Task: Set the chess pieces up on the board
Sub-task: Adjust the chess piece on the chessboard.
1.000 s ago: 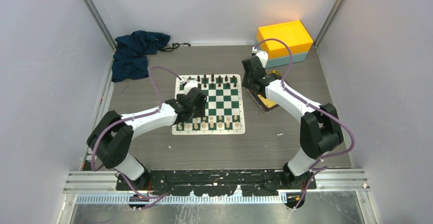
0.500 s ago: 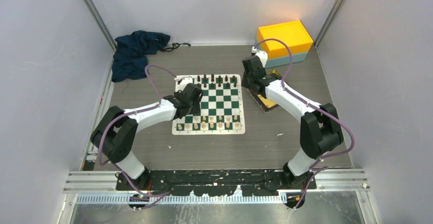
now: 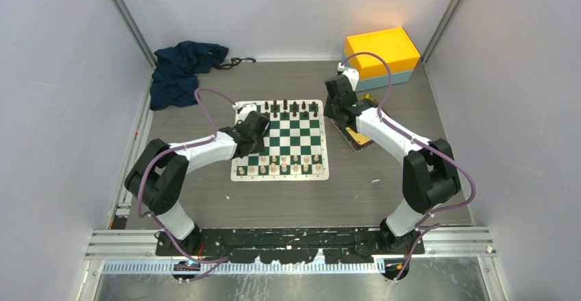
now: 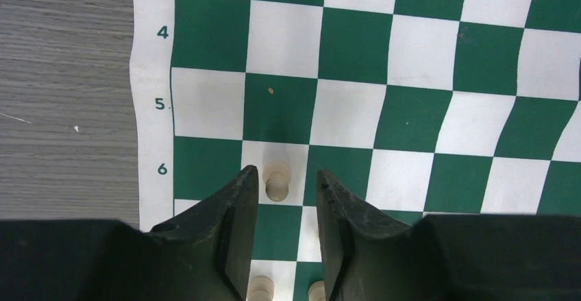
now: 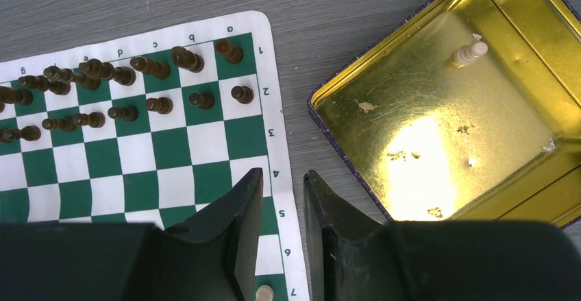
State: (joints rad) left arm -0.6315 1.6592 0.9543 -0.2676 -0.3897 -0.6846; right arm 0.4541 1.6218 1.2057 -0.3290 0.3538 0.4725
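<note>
The board point(image 4: 411, 123) is a thin, matt printed mat lying slightly wavy, the chess pieces point(image 4: 277, 181) look like smooth pale or dark brown turned wood, the tray point(image 5: 425, 157) is glossy, scuffed gold metal, and the surface point(image 4: 62, 75) shows matt grey wood grain.

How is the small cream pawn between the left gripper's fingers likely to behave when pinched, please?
The small cream pawn is tiny, so probably light and easily shoved by a glancing touch. Standing tall on a narrow base, it may tip. Its rounded body could then roll across the flat green-and-white board.
</note>
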